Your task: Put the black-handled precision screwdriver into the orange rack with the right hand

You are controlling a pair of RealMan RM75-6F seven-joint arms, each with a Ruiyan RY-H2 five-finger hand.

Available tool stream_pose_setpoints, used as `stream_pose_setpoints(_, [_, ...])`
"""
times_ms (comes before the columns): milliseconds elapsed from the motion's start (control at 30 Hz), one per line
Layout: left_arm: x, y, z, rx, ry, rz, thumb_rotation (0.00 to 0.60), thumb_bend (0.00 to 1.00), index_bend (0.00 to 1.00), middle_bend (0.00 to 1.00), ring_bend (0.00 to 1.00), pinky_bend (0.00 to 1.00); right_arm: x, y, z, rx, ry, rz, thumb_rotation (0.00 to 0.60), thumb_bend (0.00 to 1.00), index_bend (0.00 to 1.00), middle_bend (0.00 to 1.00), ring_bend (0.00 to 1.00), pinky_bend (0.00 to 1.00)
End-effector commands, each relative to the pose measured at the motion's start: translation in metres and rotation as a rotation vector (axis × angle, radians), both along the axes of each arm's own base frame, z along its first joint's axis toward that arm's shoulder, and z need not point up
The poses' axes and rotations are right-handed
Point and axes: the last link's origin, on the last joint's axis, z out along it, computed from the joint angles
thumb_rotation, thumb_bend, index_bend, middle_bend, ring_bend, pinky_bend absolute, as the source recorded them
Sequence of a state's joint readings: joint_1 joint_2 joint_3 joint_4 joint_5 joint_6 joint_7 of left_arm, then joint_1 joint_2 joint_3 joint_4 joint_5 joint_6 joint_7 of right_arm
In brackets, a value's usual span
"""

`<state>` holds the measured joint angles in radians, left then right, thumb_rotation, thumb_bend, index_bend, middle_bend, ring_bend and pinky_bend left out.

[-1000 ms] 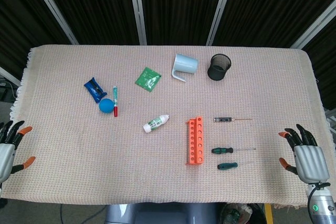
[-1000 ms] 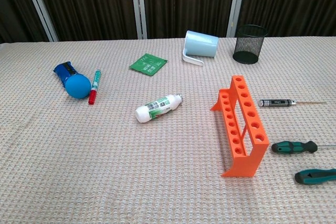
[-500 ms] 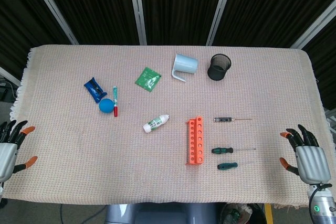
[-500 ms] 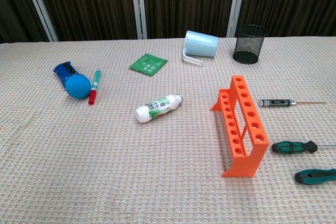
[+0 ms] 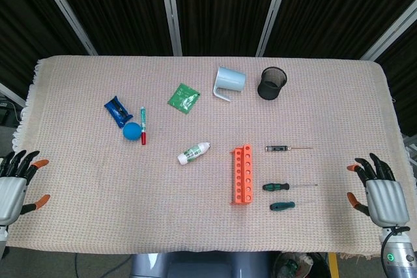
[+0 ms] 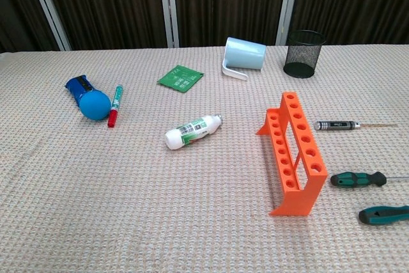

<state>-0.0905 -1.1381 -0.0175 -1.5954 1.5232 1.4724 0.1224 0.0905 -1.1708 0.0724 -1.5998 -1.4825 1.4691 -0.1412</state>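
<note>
On the mat, nothing of the task is done yet as far as I can judge: the black-handled precision screwdriver (image 5: 281, 148) lies flat, well clear of any hand, just right of the far end of the orange rack (image 5: 242, 175), handle toward the rack and thin shaft pointing away to the right. Apart from the rack, not touching. Every rack hole visible in the chest view is empty. Right hand (image 5: 381, 194) sits at the near right edge of the table, fingers spread, holding nothing; only the head view shows it. Left hand (image 5: 13, 185) mirrors it at the near left edge, also spread and empty, and it has no role here. Two green-handled screwdrivers, longer one (image 5: 277, 187) and a stubby one (image 5: 281, 206), lie between the right hand and the target, nearer the hand, so the reach has to pass over or beside them and pick the right tool. Left to do, all of it: reach in, grasp the slim handle off the woven cloth, tip it upright, drop the shaft into a hole. My guess is the pickup is the hard part, a thin round handle lying flat that may roll.
</note>
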Motion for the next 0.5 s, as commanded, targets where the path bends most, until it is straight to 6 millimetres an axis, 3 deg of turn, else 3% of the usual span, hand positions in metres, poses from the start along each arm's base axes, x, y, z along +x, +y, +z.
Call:
stream_pose_setpoints(33, [0.002,0.003,-0.001,-0.002,-0.001,-0.009,0.6,0.15,0.25,0.1,0.04,0.0,0.01,-0.01,-0.003,0.013,0.013,0.033,0.6,0.24,0.33,0.19,0.05,0.14])
stream_pose_setpoints(500, [0.007,0.012,0.002,-0.007,0.023,-0.049,0.6,0.15,0.25,0.1,0.04,0.0,0.059,-0.072,-0.021,0.118,-0.015,0.149,0.6,0.29,0.38,0.2,0.04,0.14])
